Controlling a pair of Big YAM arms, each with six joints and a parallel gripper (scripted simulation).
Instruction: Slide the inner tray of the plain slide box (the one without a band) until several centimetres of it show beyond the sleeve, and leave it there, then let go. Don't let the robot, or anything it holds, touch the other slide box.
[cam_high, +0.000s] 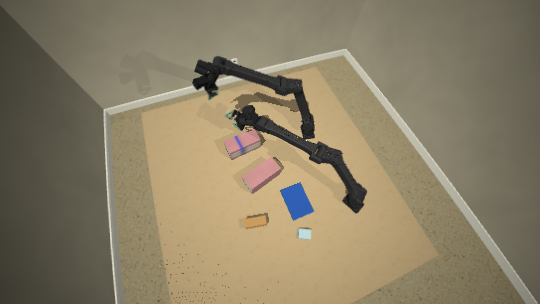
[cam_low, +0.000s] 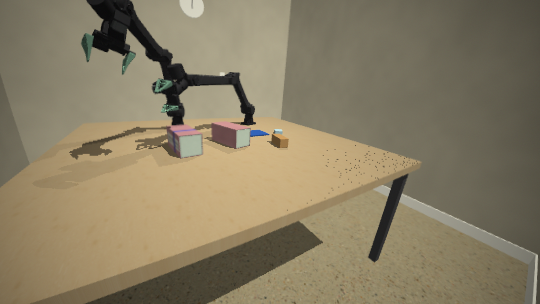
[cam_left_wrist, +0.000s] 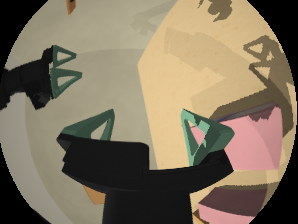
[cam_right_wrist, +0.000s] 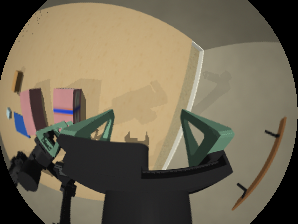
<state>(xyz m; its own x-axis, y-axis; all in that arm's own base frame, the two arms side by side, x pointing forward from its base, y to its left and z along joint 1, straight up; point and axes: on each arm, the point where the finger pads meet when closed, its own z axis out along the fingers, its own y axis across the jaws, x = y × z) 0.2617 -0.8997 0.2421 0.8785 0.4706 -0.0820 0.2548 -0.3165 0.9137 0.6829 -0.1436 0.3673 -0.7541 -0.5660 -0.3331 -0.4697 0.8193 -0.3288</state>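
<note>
The plain pink slide box (cam_high: 261, 174) lies near the table's middle with its tray closed; it also shows in the exterior view (cam_low: 230, 134). The pink box with a blue band (cam_high: 242, 143) lies just behind it, also seen in the exterior view (cam_low: 185, 141). My left gripper (cam_high: 231, 116) (cam_low: 166, 97) is open and empty. It hovers above the table just beyond the banded box's far end and clear of it. My right gripper (cam_high: 211, 94) (cam_low: 107, 54) is open and empty, raised high near the table's far edge. The right wrist view shows both boxes far below, banded (cam_right_wrist: 65, 106) and plain (cam_right_wrist: 29, 111).
A flat blue sheet (cam_high: 296, 200), an orange block (cam_high: 255, 221) and a small light-blue cube (cam_high: 304, 233) lie on the near side of the plain box. A white skirting (cam_high: 225, 75) runs along the wall behind the table.
</note>
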